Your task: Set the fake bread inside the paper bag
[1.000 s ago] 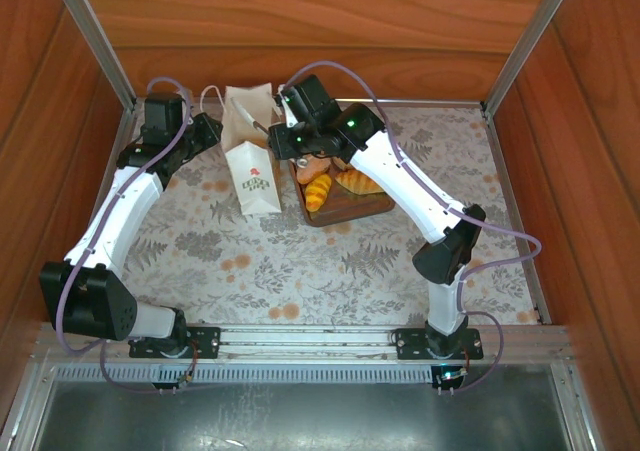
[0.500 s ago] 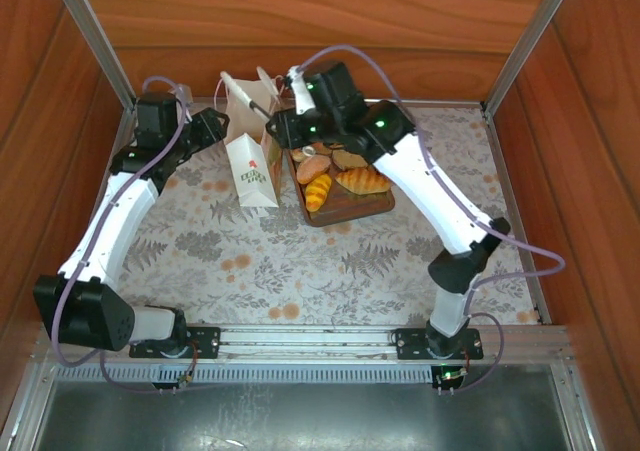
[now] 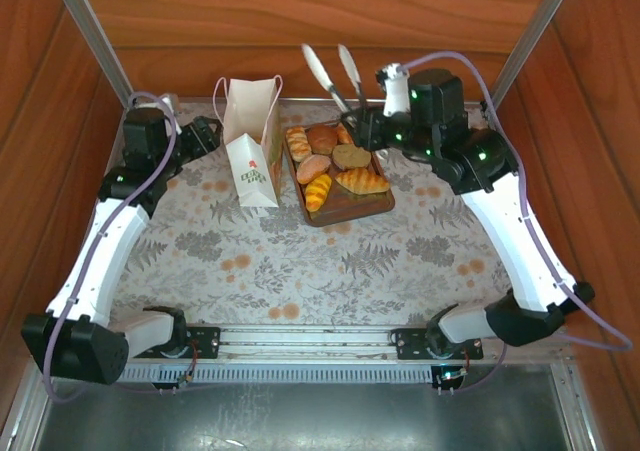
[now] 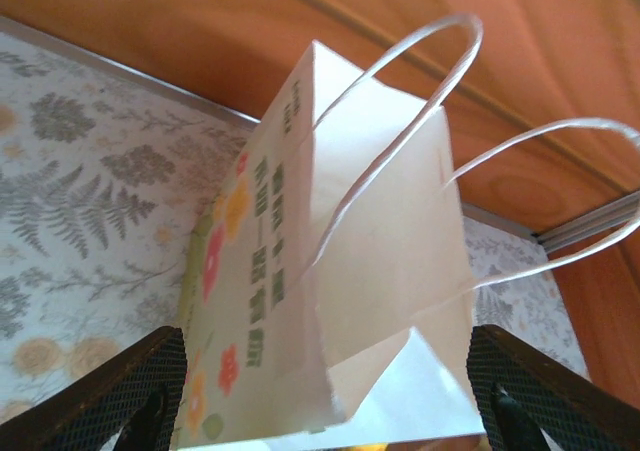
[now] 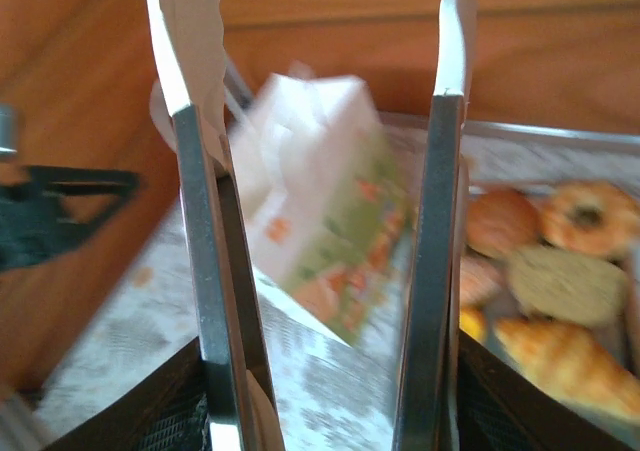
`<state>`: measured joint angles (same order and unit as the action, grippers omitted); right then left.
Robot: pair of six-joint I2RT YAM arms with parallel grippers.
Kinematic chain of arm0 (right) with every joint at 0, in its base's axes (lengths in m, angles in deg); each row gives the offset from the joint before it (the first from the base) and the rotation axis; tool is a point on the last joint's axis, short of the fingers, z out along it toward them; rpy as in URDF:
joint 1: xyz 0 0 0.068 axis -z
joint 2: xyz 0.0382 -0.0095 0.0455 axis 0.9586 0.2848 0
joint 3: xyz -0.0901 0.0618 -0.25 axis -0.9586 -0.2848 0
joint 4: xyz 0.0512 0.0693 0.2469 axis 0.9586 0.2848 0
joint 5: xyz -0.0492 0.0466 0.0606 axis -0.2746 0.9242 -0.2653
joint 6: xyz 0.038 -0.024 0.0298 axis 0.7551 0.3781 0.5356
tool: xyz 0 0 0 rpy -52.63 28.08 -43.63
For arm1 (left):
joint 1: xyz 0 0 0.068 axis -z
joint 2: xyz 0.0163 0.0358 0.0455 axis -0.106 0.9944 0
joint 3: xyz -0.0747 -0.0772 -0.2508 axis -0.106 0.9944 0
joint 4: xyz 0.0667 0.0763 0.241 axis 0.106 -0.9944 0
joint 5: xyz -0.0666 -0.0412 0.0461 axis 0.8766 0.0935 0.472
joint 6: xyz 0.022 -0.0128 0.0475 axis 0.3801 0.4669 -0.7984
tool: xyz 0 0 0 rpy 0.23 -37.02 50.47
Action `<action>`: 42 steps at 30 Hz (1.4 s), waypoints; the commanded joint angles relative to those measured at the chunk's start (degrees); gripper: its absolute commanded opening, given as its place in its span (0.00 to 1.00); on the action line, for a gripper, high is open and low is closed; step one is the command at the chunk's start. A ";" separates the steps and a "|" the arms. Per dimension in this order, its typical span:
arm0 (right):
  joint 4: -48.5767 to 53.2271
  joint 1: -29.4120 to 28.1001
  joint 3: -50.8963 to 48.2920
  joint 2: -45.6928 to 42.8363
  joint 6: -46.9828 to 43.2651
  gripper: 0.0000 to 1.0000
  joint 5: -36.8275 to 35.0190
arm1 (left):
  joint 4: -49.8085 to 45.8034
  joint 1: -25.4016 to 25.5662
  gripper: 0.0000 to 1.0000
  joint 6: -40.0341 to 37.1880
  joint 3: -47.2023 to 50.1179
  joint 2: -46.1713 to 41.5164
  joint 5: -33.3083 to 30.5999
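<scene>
Right of the bag: the bread point(image 3: 335, 161) is lying on a brown tray point(image 3: 375, 206), just beside the paper bag point(image 3: 255, 166); I am seeing none of it lifted.
Bread, looks: I am counting about eight small glossy toy pieces: two golden striped croissants, brown rolls, pinkish buns and a ring donut point(image 5: 585, 216).
Bread, handling: I am judging it light, hard and slick, not fragile, so the rounder pieces are likely to squirt out of a loose pinch.
Bread, where to grip: I am planning to pinch a croissant point(image 3: 318, 193) across its ridged middle, where the stripes are offering some bite.
Bag, looks: it is standing upright, white, with green print, its mouth facing up.
Bag, handling: I am treating it as thin, light and easy to tip.
Right gripper point(image 3: 365, 123): it is sitting right of the bag past the tray, clamping a pair of tongs point(image 5: 218, 271); the tong arms are standing apart with nothing between them.
Left gripper point(image 3: 210, 136): it is sitting just left of the bag, its fingers point(image 4: 120, 396) spreading wide and holding nothing.
</scene>
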<state>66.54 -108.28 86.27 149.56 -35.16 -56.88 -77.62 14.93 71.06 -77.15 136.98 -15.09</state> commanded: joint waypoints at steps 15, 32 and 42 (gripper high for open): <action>-1.68 5.51 -35.42 -7.77 -37.03 0.61 -16.43 | 7.92 -0.97 0.86 3.13 12.50 -9.53 -10.10; -9.13 9.63 -39.08 1.88 -53.50 0.62 -15.06 | 7.22 -1.49 0.86 3.04 11.89 -8.68 -9.91; -8.48 11.36 -36.60 10.05 -56.08 0.62 -16.60 | 7.11 -1.57 0.86 3.13 11.57 -7.70 -9.91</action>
<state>58.56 -97.59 47.51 158.02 -89.15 -72.90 -71.48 13.66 73.93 -64.28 129.00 -24.46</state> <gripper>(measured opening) 0.626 0.858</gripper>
